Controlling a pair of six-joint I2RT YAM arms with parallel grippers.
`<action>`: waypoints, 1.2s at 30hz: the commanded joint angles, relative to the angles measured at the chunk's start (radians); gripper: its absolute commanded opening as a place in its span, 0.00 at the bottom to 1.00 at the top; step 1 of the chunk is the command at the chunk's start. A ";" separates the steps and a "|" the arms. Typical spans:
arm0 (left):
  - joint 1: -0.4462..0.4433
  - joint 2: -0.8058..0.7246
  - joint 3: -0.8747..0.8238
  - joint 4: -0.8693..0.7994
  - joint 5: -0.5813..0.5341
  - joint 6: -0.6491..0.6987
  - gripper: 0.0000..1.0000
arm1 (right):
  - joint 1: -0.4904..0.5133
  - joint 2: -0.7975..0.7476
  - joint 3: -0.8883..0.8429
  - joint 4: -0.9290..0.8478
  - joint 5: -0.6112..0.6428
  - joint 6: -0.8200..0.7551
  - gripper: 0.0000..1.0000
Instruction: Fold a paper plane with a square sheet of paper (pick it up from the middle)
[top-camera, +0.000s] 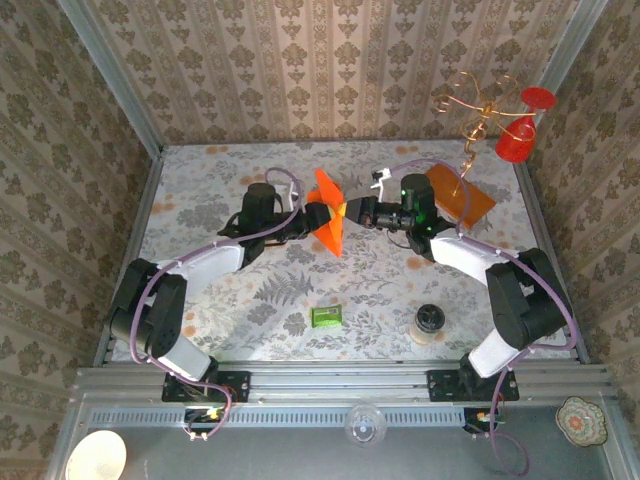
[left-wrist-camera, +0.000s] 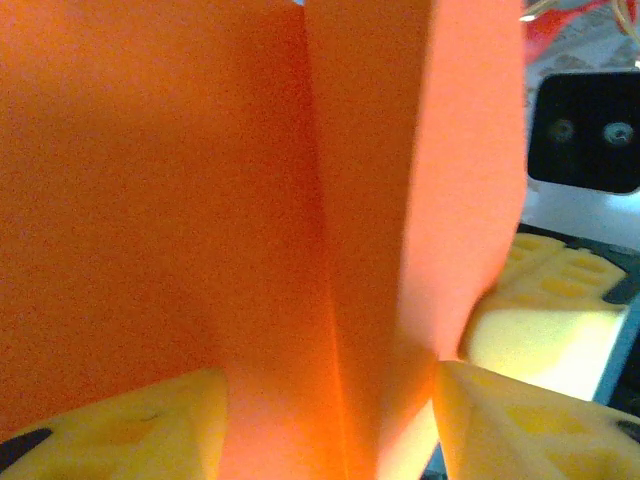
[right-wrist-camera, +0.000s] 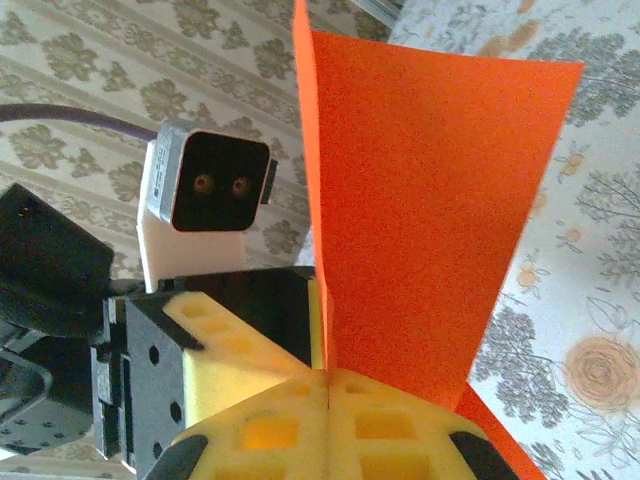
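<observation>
The square sheet of paper is bright orange and is held upright above the table's middle, between the two arms. It is bent along a crease, and its flaps spread apart. Whether it has the shape of a paper plane I cannot tell. My right gripper is shut on the sheet's middle, with the yellow pads pressed together. It comes in from the right. My left gripper comes in from the left. Its jaws stand apart, with the creased paper rising between them.
A brownish-orange board with a gold wire stand and a red cup sits at the back right. A small green packet and a round jar lie near the front. Wallpapered walls close in the table.
</observation>
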 joint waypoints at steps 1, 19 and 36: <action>-0.004 -0.005 0.025 0.100 0.062 -0.015 0.50 | -0.009 -0.026 -0.015 0.088 -0.048 0.065 0.05; -0.004 -0.007 0.004 0.186 0.082 -0.010 0.16 | -0.026 -0.026 -0.040 0.089 -0.058 0.090 0.08; -0.040 -0.057 0.279 -0.718 -0.492 0.445 0.10 | -0.146 -0.295 -0.100 -0.440 0.244 -0.251 0.59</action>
